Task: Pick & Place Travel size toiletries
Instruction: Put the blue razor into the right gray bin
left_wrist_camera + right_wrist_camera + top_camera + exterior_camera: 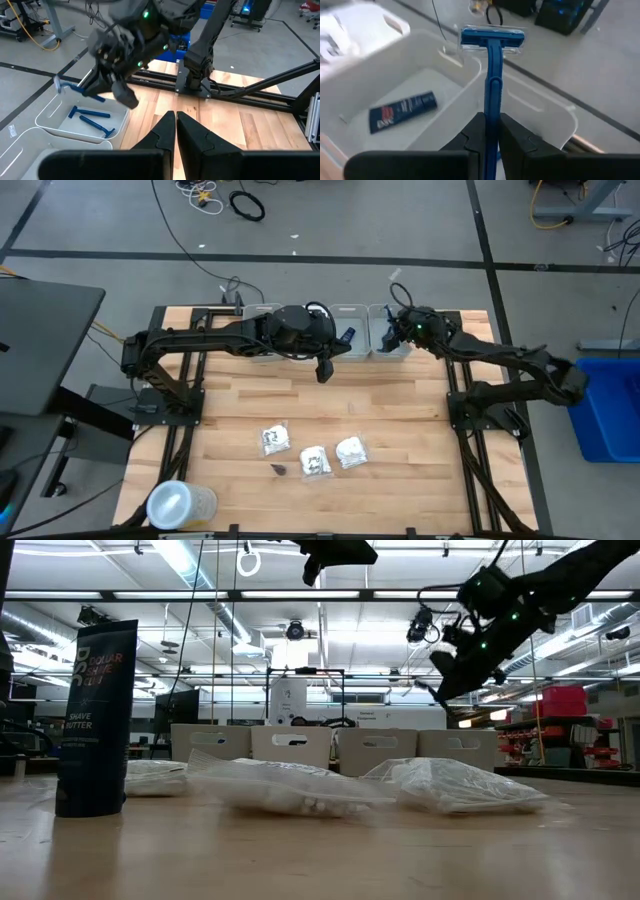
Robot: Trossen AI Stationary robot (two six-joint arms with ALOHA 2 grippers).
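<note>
Razor (492, 75) clamped in right gripper (490, 131) over bin (547, 112).

Even, bright overhead light throughout. Low view: long ceiling strip lights (190, 562) glare at upper left; near packets (300, 788) at centre soft, out of focus. High view: table (400, 395) evenly lit, arm shadows faint. Right wrist view: motion blur at upper left, razor (491, 75) at centre fairly sharp. Left wrist view: upper-centre gripper slightly smeared.
</note>
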